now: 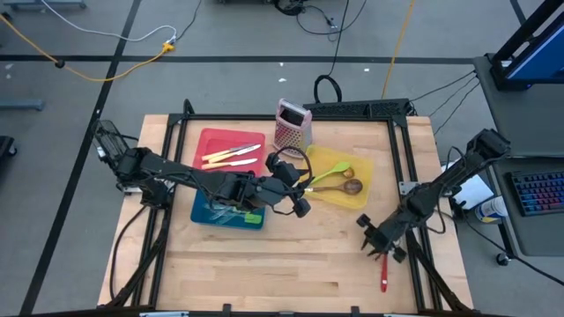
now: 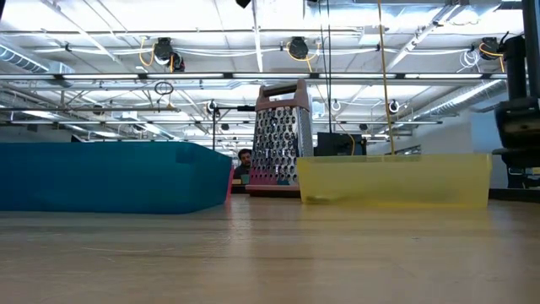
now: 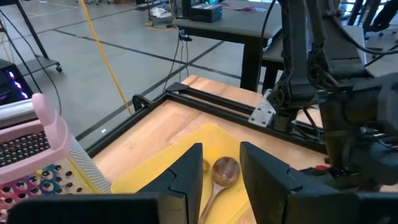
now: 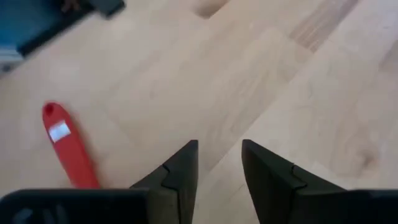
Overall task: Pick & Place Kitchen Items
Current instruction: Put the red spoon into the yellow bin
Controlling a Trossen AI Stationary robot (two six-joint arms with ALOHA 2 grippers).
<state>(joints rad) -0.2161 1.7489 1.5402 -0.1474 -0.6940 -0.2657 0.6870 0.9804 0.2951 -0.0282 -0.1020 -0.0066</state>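
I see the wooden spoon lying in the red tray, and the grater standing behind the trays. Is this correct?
Not quite. The wooden spoon lies in the yellow tray, not in the red tray, which holds cream-handled knives instead. The high view shows this, and the left wrist view confirms it. The grater does stand behind the trays, as you say.
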